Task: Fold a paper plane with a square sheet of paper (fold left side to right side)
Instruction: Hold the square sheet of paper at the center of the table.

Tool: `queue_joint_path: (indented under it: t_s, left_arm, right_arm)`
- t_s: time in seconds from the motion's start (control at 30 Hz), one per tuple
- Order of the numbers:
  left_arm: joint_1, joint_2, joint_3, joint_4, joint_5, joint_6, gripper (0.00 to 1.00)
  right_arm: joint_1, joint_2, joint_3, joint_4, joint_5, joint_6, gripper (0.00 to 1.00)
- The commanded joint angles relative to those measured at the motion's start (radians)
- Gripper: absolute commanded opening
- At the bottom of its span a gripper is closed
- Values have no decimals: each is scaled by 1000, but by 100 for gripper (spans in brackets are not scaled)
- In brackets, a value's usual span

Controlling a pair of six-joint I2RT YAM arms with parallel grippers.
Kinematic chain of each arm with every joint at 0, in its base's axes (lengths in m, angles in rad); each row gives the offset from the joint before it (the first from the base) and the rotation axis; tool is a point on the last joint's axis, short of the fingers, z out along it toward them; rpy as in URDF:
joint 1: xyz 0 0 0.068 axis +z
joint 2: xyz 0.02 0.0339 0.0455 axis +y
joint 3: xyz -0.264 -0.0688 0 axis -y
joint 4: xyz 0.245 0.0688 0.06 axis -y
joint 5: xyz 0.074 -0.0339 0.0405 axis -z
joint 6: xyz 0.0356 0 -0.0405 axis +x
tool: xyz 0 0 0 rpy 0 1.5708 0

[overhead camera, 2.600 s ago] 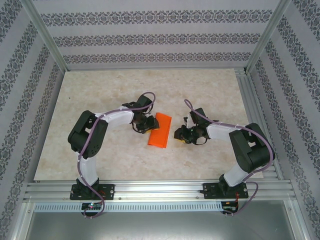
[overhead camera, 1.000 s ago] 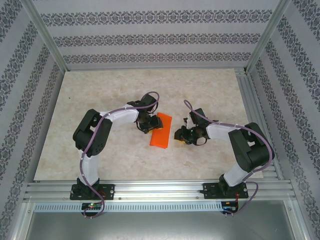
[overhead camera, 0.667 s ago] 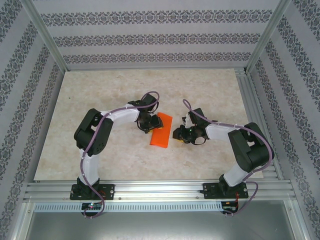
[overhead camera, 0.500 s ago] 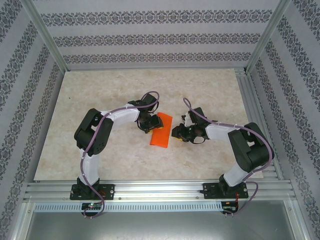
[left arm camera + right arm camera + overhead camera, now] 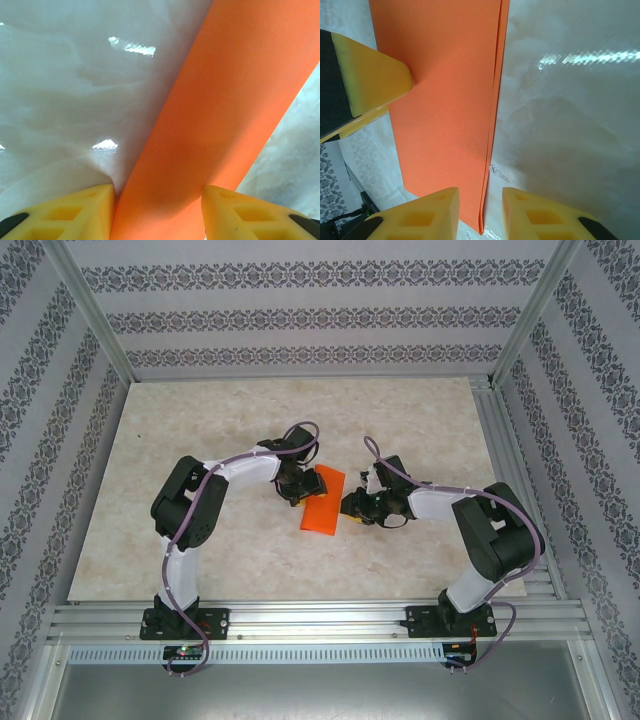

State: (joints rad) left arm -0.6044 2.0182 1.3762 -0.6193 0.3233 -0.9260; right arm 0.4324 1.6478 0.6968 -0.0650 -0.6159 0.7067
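The orange sheet of paper (image 5: 322,505) lies flat mid-table, folded into a narrow two-layer rectangle; no paper plane is in view. My left gripper (image 5: 303,485) is low over its far left part. In the left wrist view the paper (image 5: 220,100) runs diagonally under the open left gripper (image 5: 157,200). My right gripper (image 5: 347,507) is at the paper's right edge. In the right wrist view the paper (image 5: 445,90) shows its doubled free edge ending between the narrowly open right gripper (image 5: 480,200). One yellow left fingertip (image 5: 375,75) rests on the paper.
The pale marbled tabletop (image 5: 200,430) is bounded by an aluminium frame, with a rail (image 5: 320,618) along the near edge and patterned walls behind. Both arms reach in from the front towards the middle.
The left gripper has shifted only slightly right, still over the paper's far left part. The right gripper has slid left up to the paper's right edge. The paper has hardly moved.
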Motion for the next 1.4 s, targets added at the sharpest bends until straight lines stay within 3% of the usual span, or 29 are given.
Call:
queue_joint_path:
  t_s: [0.0, 0.4, 1.37]
  left_arm:
    - [-8, 32, 22, -29, -13, -19, 51]
    - [-8, 42, 29, -36, -12, -20, 51]
    - [-14, 60, 45, -44, -2, 1, 51]
  right_arm:
    - [16, 11, 21, 30, -13, 3, 28]
    - [40, 59, 62, 76, -11, 38, 13]
    - [45, 124, 120, 45, 28, 20, 14]
